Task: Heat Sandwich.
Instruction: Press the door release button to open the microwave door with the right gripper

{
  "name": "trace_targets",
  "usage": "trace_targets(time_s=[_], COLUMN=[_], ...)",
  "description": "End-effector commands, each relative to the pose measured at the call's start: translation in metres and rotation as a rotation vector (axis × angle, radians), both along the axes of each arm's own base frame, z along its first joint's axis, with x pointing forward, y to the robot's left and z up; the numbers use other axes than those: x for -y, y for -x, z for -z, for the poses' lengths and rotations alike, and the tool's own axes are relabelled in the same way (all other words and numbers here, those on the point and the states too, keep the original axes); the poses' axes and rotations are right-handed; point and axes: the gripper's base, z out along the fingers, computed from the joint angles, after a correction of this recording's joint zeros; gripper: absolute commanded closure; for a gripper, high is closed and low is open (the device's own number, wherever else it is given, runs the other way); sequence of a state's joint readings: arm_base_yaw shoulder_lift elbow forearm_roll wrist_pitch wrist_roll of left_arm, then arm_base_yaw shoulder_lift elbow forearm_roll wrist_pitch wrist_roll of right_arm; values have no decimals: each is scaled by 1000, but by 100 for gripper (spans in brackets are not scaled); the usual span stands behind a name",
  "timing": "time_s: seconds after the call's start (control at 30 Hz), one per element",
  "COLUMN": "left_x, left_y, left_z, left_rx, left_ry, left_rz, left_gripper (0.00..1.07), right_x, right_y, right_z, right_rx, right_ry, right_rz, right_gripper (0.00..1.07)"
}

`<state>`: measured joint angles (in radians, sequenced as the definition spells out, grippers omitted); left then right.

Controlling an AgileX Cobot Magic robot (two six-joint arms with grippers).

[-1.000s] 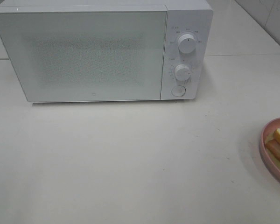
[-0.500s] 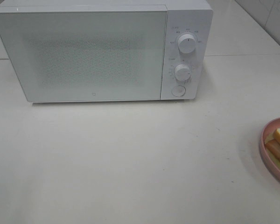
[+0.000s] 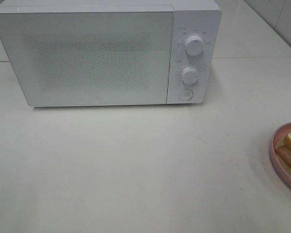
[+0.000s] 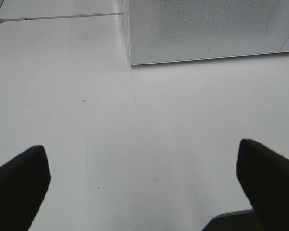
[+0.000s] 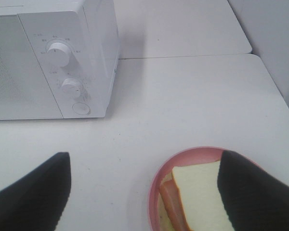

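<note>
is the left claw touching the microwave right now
Apart. The left wrist view shows a wide stretch of bare table between the open left claw and the microwave.

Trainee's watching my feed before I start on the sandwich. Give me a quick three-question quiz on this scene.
1. True or false: the white box-shaped microwave has its door open.
2. The square pale-bread sandwich with orange-brown filling lies: A on the round pink plate; B on the white table; C inside the microwave.
3. Fill in: the left gripper and right gripper both stand ____.
Key: 1 false; 2 A; 3 open.
</note>
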<state>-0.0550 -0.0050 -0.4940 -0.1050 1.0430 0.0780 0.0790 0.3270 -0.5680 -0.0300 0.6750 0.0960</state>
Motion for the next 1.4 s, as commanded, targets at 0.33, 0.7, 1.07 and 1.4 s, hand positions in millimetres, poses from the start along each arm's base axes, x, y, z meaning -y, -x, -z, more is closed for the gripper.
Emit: trace_targets(time_s=[0.33,0.7,1.07,1.4], left_x=[0,0,0,0], left_y=[3,3,3,3], left_z=[0,0,0,0], left_rx=[24,24,24,24], left_ry=[8,8,8,8], left_rz=[-3,-3,-3,-3], left_gripper=[9,9,9,9], right_x=[-4,-8,-12,-13], right_y=[-57,-100,-148,-173], right_z=[2,32,54,80], right_rx=[27,-19,40,120], right_ry=[12,15,-48,-60], right_rz=[-4,-12,3,18], right_gripper=[28,30,31,31])
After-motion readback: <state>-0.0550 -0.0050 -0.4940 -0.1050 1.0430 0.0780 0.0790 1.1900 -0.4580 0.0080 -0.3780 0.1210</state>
